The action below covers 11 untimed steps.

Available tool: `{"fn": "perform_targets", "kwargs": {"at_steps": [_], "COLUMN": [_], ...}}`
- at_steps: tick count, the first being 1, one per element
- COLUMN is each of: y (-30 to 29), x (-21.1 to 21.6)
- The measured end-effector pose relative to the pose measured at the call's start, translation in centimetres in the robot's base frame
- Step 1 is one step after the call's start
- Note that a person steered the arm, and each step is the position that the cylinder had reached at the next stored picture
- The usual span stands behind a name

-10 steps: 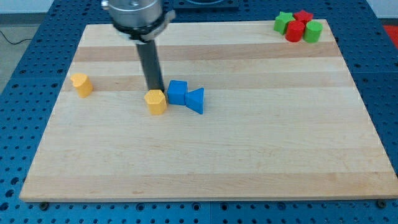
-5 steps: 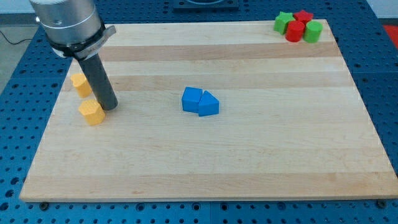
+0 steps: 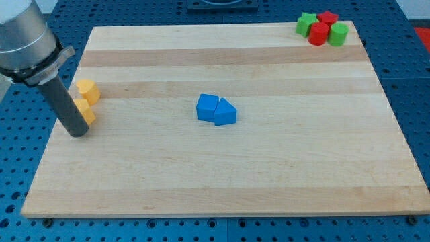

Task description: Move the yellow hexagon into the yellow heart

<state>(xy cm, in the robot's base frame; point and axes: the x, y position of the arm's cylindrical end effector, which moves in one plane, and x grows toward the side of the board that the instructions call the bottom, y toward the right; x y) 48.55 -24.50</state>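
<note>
- Camera view: my tip (image 3: pixel 78 134), a bare rod with no jaws, sits just below-left of the yellow hexagon (image 3: pixel 86 111).
- Hexagon rests near the yellow heart (image 3: pixel 88 89), apparently touching.
- Final nudge; next, push gently toward the view's top.

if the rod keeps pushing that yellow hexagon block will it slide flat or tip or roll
Probably it slides flat: the yellow hexagon looks squat and sits on a flat base on the smooth wooden board. Rolling seems unlikely given its flat facets. It may twist, since my tip stands at its lower left, and it appears to touch the yellow heart.
</note>
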Motion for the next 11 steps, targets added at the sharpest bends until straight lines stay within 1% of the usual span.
{"fn": "perform_targets", "kwargs": {"at_steps": [1, 3, 4, 5, 6, 9, 10, 11], "y": [2.9, 3.0, 3.1, 1.5, -1.8, -1.8, -1.0, 3.6], "x": [0.2, -1.5, -1.0, 1.7, 1.5, -2.4, -1.8, 1.6]}}
